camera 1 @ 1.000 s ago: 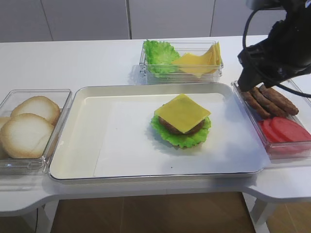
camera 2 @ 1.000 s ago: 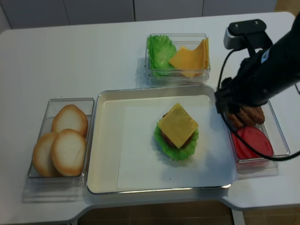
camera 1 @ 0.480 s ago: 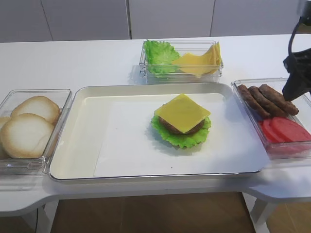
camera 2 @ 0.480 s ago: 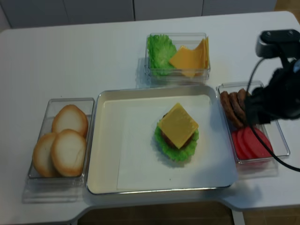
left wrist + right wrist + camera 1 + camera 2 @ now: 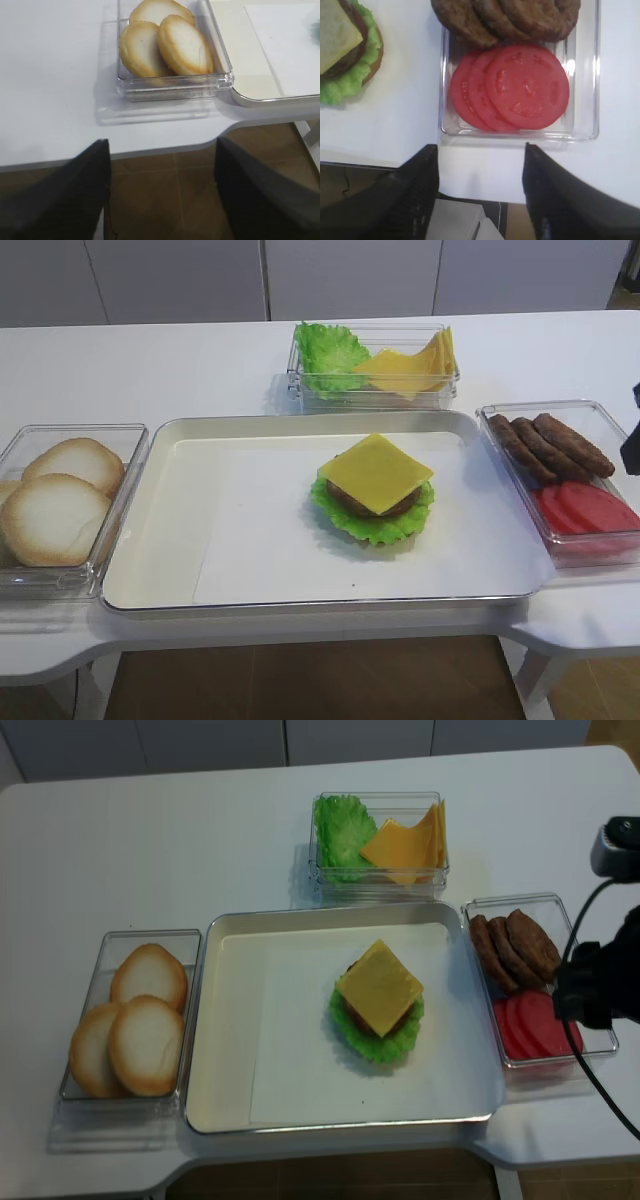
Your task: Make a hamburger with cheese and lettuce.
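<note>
While the right gripper (image 5: 477, 192) hangs spread and empty over the tomato slices (image 5: 512, 87), the hamburger (image 5: 374, 492) sits left of them on the tray (image 5: 180, 540), cheese (image 5: 376, 472) over lettuce (image 5: 372, 528). A bun top (image 5: 52, 518) should land centred, lowered gently.

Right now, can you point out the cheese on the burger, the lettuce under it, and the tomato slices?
cheese (image 5: 376, 472), first exterior high view, middle of the yellow square slice
lettuce (image 5: 378, 529), first exterior high view, front frilly edge showing below the patty
tomato slices (image 5: 527, 86), right wrist view, face of the top red slice
</note>
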